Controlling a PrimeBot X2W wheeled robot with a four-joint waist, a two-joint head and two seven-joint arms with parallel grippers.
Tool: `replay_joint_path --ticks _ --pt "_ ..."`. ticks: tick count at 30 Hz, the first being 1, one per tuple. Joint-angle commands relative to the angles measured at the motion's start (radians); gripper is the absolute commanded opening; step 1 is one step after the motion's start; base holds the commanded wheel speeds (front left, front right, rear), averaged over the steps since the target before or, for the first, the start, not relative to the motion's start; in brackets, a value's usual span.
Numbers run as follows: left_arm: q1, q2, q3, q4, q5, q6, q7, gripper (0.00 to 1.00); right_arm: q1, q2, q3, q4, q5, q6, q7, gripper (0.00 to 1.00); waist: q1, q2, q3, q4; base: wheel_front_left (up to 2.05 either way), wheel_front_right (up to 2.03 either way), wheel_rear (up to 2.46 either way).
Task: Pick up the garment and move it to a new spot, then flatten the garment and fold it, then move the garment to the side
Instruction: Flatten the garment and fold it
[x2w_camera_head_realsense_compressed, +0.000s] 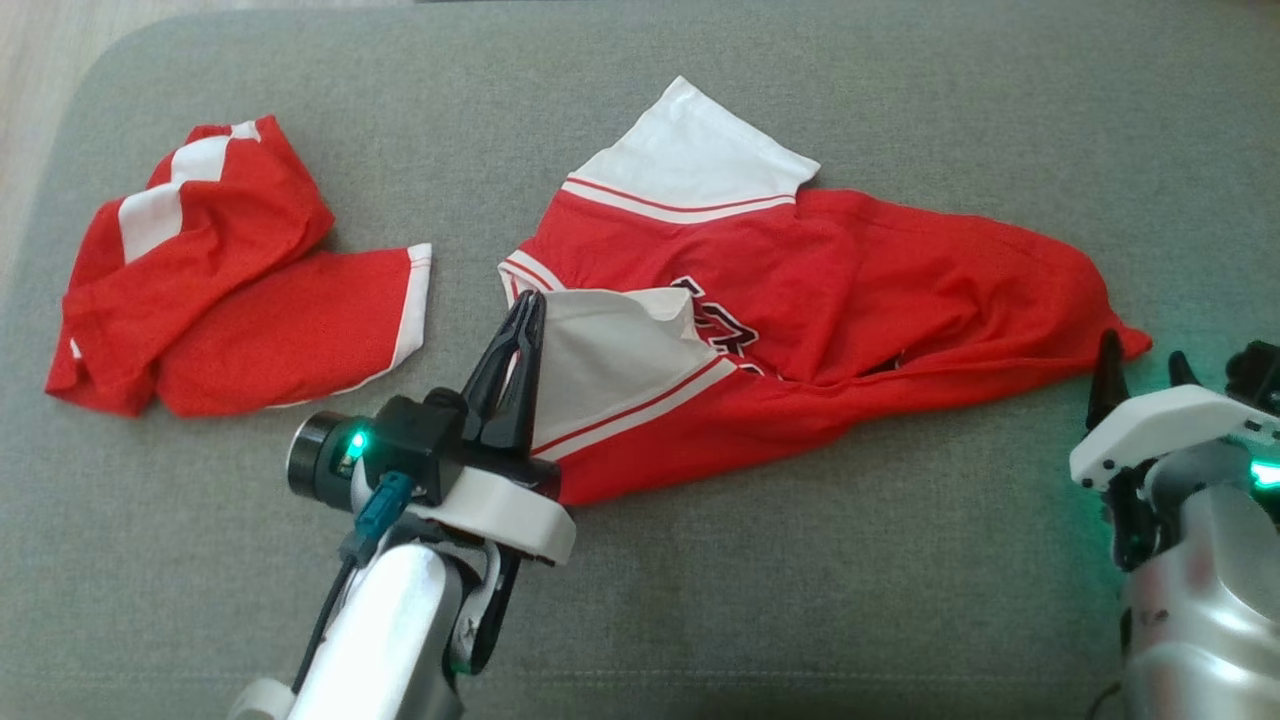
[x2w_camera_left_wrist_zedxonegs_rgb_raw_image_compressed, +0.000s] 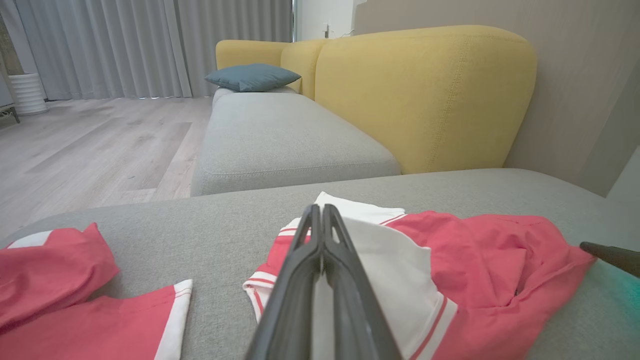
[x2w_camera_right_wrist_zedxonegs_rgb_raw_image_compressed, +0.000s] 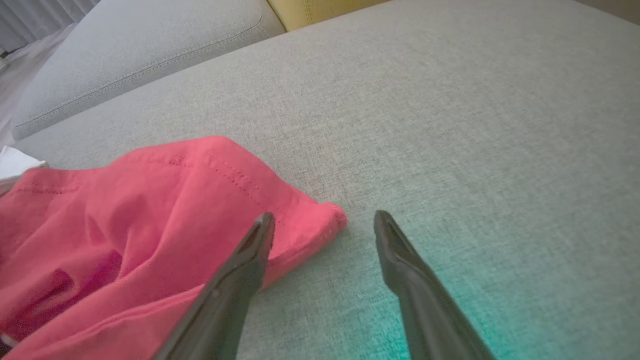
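A red garment (x2w_camera_head_realsense_compressed: 800, 280) with white sleeves and dark lettering lies crumpled across the middle of the grey cushion (x2w_camera_head_realsense_compressed: 760, 600). My left gripper (x2w_camera_head_realsense_compressed: 528, 305) is shut, its fingers pinching the edge of the near white sleeve (x2w_camera_left_wrist_zedxonegs_rgb_raw_image_compressed: 390, 260) at the garment's left end; the cloth is pulled up to the tips (x2w_camera_left_wrist_zedxonegs_rgb_raw_image_compressed: 317, 210). My right gripper (x2w_camera_head_realsense_compressed: 1143, 352) stands open at the garment's right corner. In the right wrist view the red hem corner (x2w_camera_right_wrist_zedxonegs_rgb_raw_image_compressed: 320, 220) lies between the right gripper's (x2w_camera_right_wrist_zedxonegs_rgb_raw_image_compressed: 325, 216) tips, one finger (x2w_camera_right_wrist_zedxonegs_rgb_raw_image_compressed: 250, 255) over the cloth and the other on bare cushion.
A second red and white piece of clothing (x2w_camera_head_realsense_compressed: 220, 280) lies bunched at the cushion's left side. Beyond the cushion are a yellow sofa back (x2w_camera_left_wrist_zedxonegs_rgb_raw_image_compressed: 425, 90), a blue pillow (x2w_camera_left_wrist_zedxonegs_rgb_raw_image_compressed: 252, 76) and wooden floor (x2w_camera_left_wrist_zedxonegs_rgb_raw_image_compressed: 90, 150). Bare cushion runs along the near edge.
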Motion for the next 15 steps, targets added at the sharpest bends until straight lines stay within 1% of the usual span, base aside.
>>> replay_joint_path --ticks 1,9,10,11,12,15 --pt "-0.027 0.002 0.023 -0.04 0.007 -0.003 -0.012 0.0 -0.044 -0.005 0.016 -0.01 -0.013 0.007 -0.01 1.0 0.0 0.0 0.003 0.001 0.0 0.0 0.0" --pt "-0.029 -0.002 0.028 -0.038 0.015 -0.006 -0.012 0.0 -0.094 -0.005 -0.005 0.097 -0.047 0.007 -0.044 1.0 0.0 0.0 0.011 -0.005 0.0 0.0 0.0" --pt "-0.029 -0.003 0.03 -0.038 0.016 -0.007 -0.012 0.0 -0.1 -0.005 -0.003 0.11 -0.046 0.007 -0.048 0.85 0.0 0.0 0.012 -0.006 0.0 0.0 0.0" --pt "-0.03 -0.003 0.033 -0.038 0.017 -0.007 -0.012 0.0 -0.107 -0.005 -0.001 0.123 -0.045 0.007 -0.051 0.31 0.0 0.0 0.012 -0.008 0.0 0.0 0.0" --pt "-0.031 -0.003 0.036 -0.039 0.018 -0.007 -0.012 0.0 -0.114 -0.005 0.003 0.133 -0.044 0.007 -0.056 0.0 0.0 0.0 0.012 -0.011 0.0 0.0 0.0" --pt "-0.033 -0.001 0.047 -0.046 0.021 -0.008 -0.012 0.0 -0.136 -0.005 0.027 0.145 -0.049 0.007 -0.082 0.0 0.0 0.0 0.008 -0.023 0.0 0.0 0.0"
